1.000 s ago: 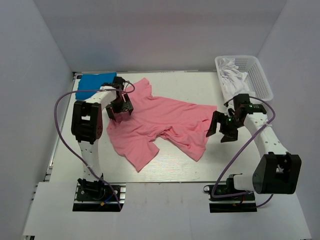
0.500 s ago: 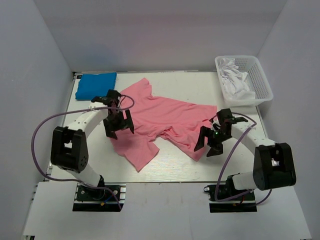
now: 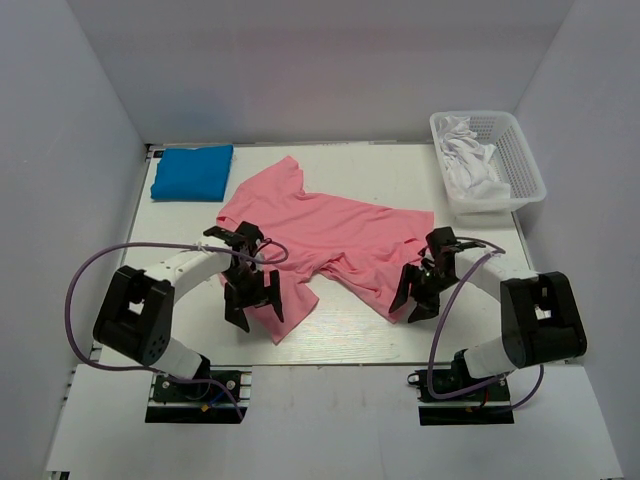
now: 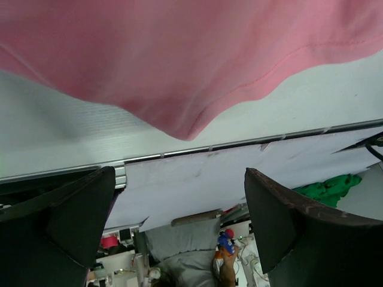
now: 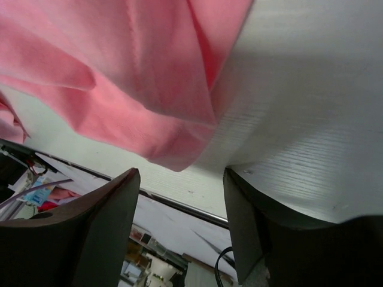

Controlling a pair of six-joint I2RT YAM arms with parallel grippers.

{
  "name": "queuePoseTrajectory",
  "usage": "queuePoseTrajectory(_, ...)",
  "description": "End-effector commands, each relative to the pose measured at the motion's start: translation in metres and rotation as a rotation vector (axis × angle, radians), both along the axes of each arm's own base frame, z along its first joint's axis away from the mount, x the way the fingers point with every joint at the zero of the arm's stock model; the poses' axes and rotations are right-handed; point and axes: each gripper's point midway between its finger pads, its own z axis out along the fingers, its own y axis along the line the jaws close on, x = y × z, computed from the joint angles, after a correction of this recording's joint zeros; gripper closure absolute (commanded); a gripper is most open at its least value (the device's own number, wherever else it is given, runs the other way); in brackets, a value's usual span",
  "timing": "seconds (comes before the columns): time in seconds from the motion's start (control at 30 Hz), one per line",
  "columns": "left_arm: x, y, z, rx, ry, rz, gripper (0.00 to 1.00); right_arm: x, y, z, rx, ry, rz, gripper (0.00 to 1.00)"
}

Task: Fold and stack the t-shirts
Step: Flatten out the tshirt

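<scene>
Salmon-pink cloth t-shirt [image 3: 330, 235] lies rumpled at the centre of white table [image 3: 350, 335]. Left gripper [image 3: 257, 305] moved from the shirt's far side down to near-left hem, jaws spread wide. Right gripper [image 3: 412, 298] shifted to near-right hem corner, jaws apart, empty.

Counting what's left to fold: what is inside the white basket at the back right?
Crumpled white cloth lies in the basket, toward its left side. Whether it is one garment or several, and anything beneath it, is hidden.

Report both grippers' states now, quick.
Left gripper: open, holding nothing, over the near hem of the salmon-pink t-shirt.
Right gripper: open, holding nothing, at that shirt's near right corner.
</scene>
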Motion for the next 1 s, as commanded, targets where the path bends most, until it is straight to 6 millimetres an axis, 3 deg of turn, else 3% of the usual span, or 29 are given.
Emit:
queuePoseTrajectory(0.0, -0.009, -0.009, 0.01, -0.042, -0.002, 0.008, 0.03, 0.001, 0.005, -0.007, 0.01, 0.012, -0.021, 0.36)
queuePoseTrajectory(0.17, -0.014, -0.009, -0.004, -0.01, -0.005, 0.025, 0.06, 0.005, 0.011, -0.012, 0.032, 0.016, -0.027, 0.45)
queuePoseTrajectory(0.2, -0.013, -0.013, -0.004, -0.013, -0.011, 0.027, 0.06, 0.005, 0.013, -0.013, 0.035, 0.016, -0.023, 0.52)
queuePoseTrajectory(0.3, -0.017, -0.021, -0.01, -0.042, -0.011, 0.01, 0.09, 0.007, 0.013, -0.013, 0.033, 0.012, -0.031, 0.61)
queuePoseTrajectory(0.43, -0.038, -0.018, -0.027, 0.009, 0.069, 0.023, 0.13, 0.006, 0.013, -0.014, 0.032, 0.015, -0.035, 0.66)
queuePoseTrajectory(0.57, -0.035, -0.019, -0.031, 0.036, 0.036, 0.022, 0.2, 0.009, 0.011, -0.017, 0.013, 0.001, -0.03, 0.66)
queuePoseTrajectory(0.8, -0.027, -0.021, -0.037, 0.077, 0.005, 0.042, 0.54, 0.013, 0.008, -0.011, -0.01, -0.02, -0.032, 0.72)
queuePoseTrajectory(0.83, -0.023, -0.022, -0.036, 0.079, -0.011, 0.043, 0.73, 0.016, 0.008, -0.008, -0.009, -0.033, -0.035, 0.72)
queuePoseTrajectory(0.9, -0.022, -0.023, -0.038, 0.087, 0.0, 0.042, 1.0, 0.014, 0.007, -0.007, -0.011, -0.028, -0.032, 0.82)
queuePoseTrajectory(0.93, -0.024, -0.021, -0.038, 0.093, 0.009, 0.042, 1.0, 0.015, 0.007, -0.003, -0.01, -0.037, -0.035, 0.85)
queuePoseTrajectory(0.97, -0.02, -0.021, -0.036, 0.101, -0.004, 0.042, 1.0, 0.014, 0.007, -0.002, -0.011, -0.034, -0.033, 1.0)
